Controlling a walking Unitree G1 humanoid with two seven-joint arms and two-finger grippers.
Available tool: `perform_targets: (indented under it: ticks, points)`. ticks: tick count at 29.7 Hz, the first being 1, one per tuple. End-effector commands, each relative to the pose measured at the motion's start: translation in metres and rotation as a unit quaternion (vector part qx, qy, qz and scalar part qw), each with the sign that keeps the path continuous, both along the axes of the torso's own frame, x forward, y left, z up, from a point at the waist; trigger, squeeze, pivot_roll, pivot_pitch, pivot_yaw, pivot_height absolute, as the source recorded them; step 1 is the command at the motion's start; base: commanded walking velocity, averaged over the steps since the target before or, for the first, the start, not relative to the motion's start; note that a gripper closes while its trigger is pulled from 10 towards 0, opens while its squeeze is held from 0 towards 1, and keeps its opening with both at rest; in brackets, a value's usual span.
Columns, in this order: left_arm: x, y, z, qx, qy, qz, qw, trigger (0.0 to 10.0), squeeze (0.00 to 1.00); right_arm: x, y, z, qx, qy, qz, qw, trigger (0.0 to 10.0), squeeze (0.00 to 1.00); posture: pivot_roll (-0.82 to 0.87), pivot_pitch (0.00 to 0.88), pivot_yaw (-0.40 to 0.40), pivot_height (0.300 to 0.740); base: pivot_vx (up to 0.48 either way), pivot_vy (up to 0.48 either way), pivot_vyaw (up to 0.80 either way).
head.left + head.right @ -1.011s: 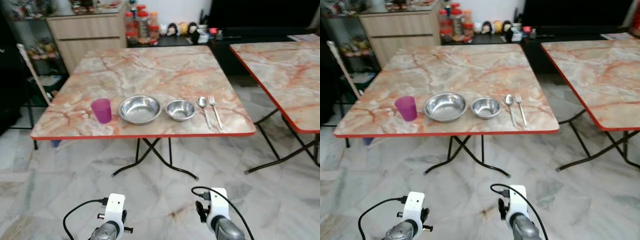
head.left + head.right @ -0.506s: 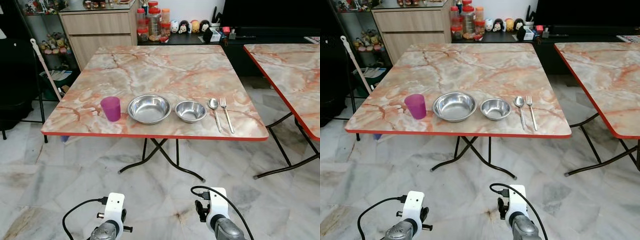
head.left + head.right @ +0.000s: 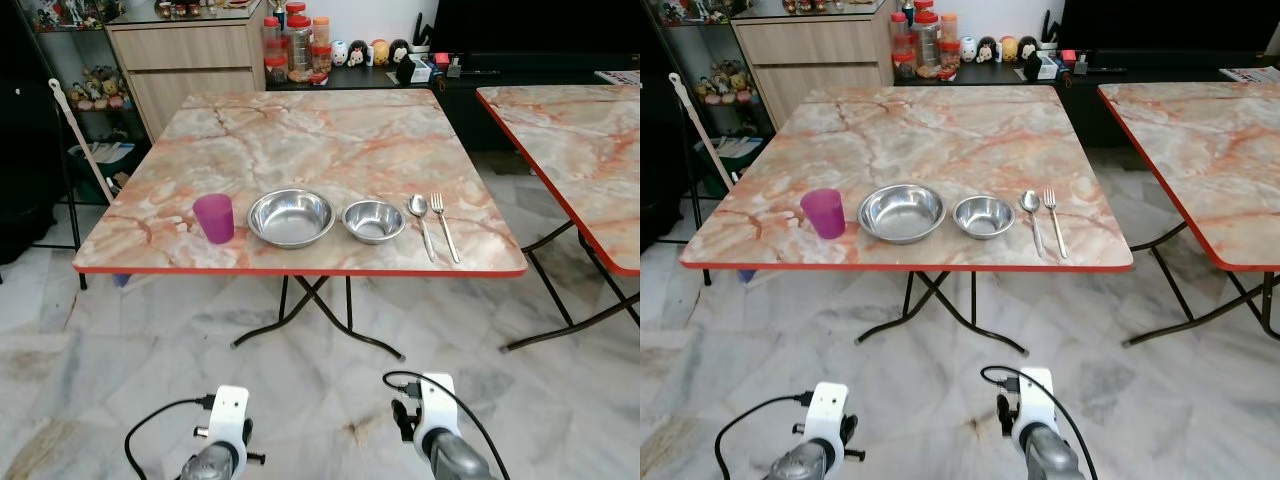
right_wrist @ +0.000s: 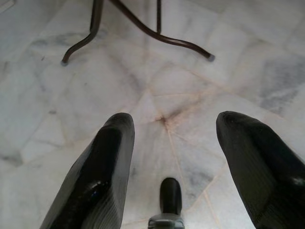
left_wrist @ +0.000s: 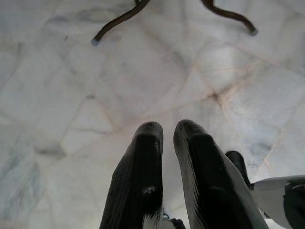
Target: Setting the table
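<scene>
Left pincer (image 5: 164, 138) hanging clenched, right pincer (image 4: 198, 143) released, both over the floor. Purple plastic cup (image 3: 214, 217), left of centre on the marble-patterned surface (image 3: 330, 140), is sitting near the edge; a careless reach risks toppling it.

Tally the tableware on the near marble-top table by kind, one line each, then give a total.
Purple plastic cup: 1
Steel bowls, one large and one small: 2
Spoon: 1
Fork: 1
Total: 5
</scene>
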State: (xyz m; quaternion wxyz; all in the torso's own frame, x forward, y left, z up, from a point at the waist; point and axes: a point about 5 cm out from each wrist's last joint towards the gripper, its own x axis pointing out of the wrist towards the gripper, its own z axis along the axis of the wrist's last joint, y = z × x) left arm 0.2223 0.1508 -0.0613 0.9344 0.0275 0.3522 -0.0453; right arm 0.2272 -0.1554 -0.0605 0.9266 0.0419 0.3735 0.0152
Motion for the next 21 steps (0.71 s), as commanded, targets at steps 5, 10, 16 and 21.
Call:
perform_targets:
  ticks: [5,10,16,21]
  points:
    - [0.0009,0.0009,0.0004,0.000,0.001,0.003,1.000,10.0,0.00,0.0035,0.0002,0.0024,-0.002,-0.008,0.002,1.000,10.0,0.00,0.02,0.000,0.008,0.740,0.248,0.000,0.00]
    - [0.0010,0.0015,0.0004,0.001,0.001,0.004,1.000,10.0,0.00,0.0041,0.0005,0.0028,-0.003,-0.009,0.003,1.000,10.0,0.00,0.02,0.000,0.008,0.740,0.268,0.000,0.00]
    - [0.0007,0.0020,0.0001,0.001,0.003,0.006,1.000,10.0,0.00,0.0042,0.0007,0.0029,-0.001,-0.009,0.004,1.000,10.0,0.00,0.02,0.000,0.007,0.740,0.294,0.000,0.00]
    - [0.0008,0.0018,0.0002,0.001,0.002,0.006,1.000,10.0,0.00,0.0038,0.0009,0.0025,0.000,-0.007,0.004,1.000,10.0,0.00,0.02,0.000,0.008,0.740,0.292,0.000,0.00]
